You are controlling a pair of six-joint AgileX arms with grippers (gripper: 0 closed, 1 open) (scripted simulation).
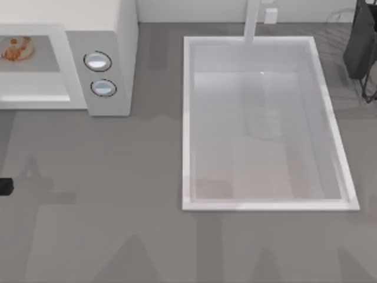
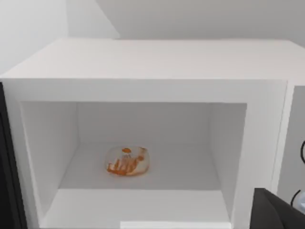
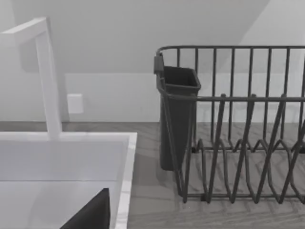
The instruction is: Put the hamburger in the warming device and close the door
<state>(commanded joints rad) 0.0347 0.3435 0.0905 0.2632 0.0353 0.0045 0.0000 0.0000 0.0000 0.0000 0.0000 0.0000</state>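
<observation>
A grey counter (image 1: 129,194) runs under everything in the top view, backed by a pale wall (image 1: 194,9) along its far edge. At the far left corner stands the warming device (image 1: 121,35), a white box with a grey side panel carrying two round silver knobs (image 1: 98,61), one just beyond the other. Its cavity stands open toward the front, and the hamburger (image 2: 127,161) lies on the cavity floor, roughly in the middle and apart from the side walls; from above it shows as an orange-brown lump (image 1: 16,48) near the picture's left edge. A white strip along the near lip of the cavity in the left wrist view may be part of the door, but I cannot tell how the door stands. The left gripper (image 1: 5,186) appears as a small dark tip at the top view's left edge, over bare counter well in front of the microwave; whether its claw is open or closed I cannot tell. A broad stretch of bare counter lies between the microwave and the large white sink (image 1: 187,118), which fills the middle and right of the table with a white faucet (image 1: 252,20) rising at its far rim. At the far right a dark wire dish rack (image 3: 238,143) with a black cutlery cup (image 3: 176,114) stands just beside the sink's far corner. For the right gripper (image 3: 90,214), a dark wedge shows over the sink's rim; its claw state cannot be told either.
</observation>
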